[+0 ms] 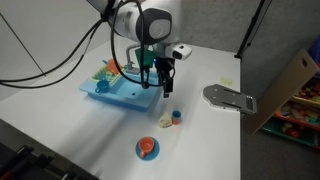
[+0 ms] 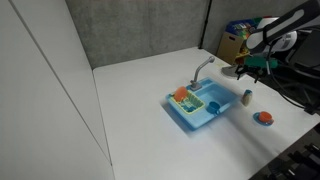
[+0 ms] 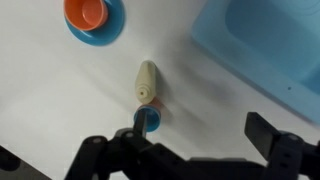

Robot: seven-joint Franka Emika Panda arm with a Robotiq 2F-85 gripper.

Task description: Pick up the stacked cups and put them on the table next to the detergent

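Note:
The stacked cups (image 3: 151,119), blue on top with red-orange beneath, stand on the white table (image 3: 60,110), touching the end of the cream detergent (image 3: 147,81), which lies flat. In an exterior view the cups (image 1: 176,117) and detergent (image 1: 167,124) sit just off the front corner of the blue toy sink (image 1: 120,92). My gripper (image 3: 200,127) is open and empty; in the wrist view its left finger overlaps the cups' edge. It hangs above the table beside the sink (image 1: 165,86). The cups also show in an exterior view (image 2: 247,98).
A blue-rimmed plate with an orange cup (image 3: 92,18) lies close by on the table (image 1: 147,149). The sink holds an orange-and-green toy (image 1: 108,70). A grey flat object (image 1: 228,97) sits near the table edge, with a cardboard box (image 1: 296,85) beyond.

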